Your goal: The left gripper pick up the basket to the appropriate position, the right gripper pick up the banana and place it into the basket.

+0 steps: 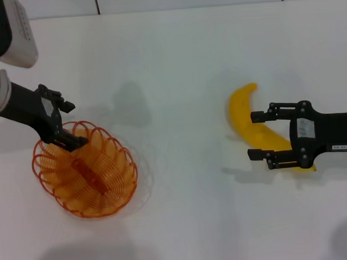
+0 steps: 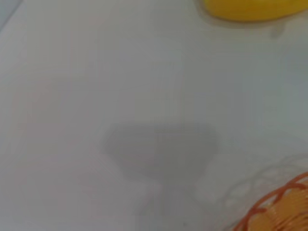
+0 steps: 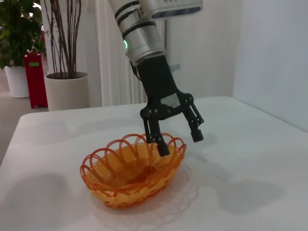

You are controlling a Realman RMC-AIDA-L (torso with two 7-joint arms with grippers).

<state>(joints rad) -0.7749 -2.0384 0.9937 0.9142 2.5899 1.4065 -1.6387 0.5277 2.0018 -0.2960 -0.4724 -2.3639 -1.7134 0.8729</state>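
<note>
The orange wire basket (image 1: 85, 172) stands on the white table at the left; it also shows in the right wrist view (image 3: 132, 173) and at the edge of the left wrist view (image 2: 279, 211). My left gripper (image 1: 65, 123) is open at the basket's far rim, one finger inside the rim and the other outside, as the right wrist view shows (image 3: 180, 143). The yellow banana (image 1: 248, 111) lies on the table at the right, also seen in the left wrist view (image 2: 250, 9). My right gripper (image 1: 258, 135), with the white label, is open and hovers above the banana.
The white table (image 1: 181, 59) stretches between basket and banana. Beyond the table's far edge the right wrist view shows a potted plant with bare stems (image 3: 65, 86), a leafy plant (image 3: 17, 43) and a red stand (image 3: 36, 77).
</note>
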